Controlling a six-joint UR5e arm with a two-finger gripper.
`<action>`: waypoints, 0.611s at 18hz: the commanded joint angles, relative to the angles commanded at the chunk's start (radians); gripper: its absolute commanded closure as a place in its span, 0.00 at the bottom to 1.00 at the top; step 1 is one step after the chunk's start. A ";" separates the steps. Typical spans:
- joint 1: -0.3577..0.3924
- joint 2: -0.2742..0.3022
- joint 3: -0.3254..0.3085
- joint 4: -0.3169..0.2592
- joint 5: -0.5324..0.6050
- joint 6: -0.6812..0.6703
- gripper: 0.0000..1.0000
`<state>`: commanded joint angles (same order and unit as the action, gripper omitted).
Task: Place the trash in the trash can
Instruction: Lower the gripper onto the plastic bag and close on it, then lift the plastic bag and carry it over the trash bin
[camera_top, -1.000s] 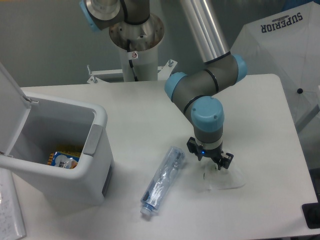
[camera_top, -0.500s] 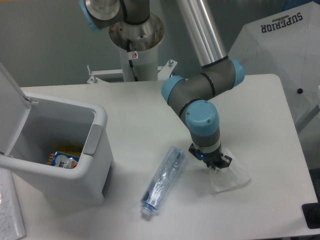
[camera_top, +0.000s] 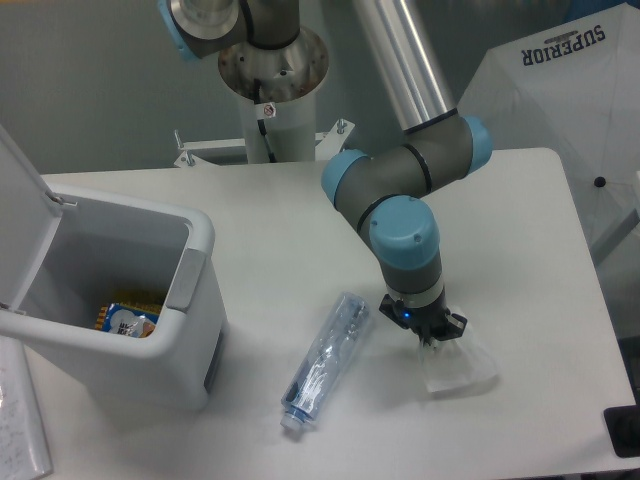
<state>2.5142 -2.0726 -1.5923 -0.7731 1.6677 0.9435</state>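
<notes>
Camera view: gripper (camera_top: 428, 338), narrowed onto the crumpled wrapper (camera_top: 458, 364) near the desk's (camera_top: 520, 240) right front edge, may lose that thin, slippery film before reaching the trash can (camera_top: 150, 300).

Single high front view over the table (camera_top: 280, 215)

The table (camera_top: 260, 220) is plain white. The bin (camera_top: 150, 330) is white with a grey tab on its front; inside lies a packet (camera_top: 125, 318) printed orange and blue. The bottle (camera_top: 325, 360) is clear with a bluish label and white cap. The wrapper (camera_top: 458, 368) is transparent. The arm (camera_top: 400, 190) is grey with light-blue caps; the end effector (camera_top: 428, 338) is black.
</notes>
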 joint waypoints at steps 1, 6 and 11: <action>0.002 0.021 0.000 0.000 -0.029 -0.018 0.91; 0.034 0.101 0.002 -0.002 -0.348 -0.155 0.91; 0.032 0.175 0.002 -0.002 -0.506 -0.294 0.91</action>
<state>2.5465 -1.8977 -1.5907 -0.7747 1.1613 0.6492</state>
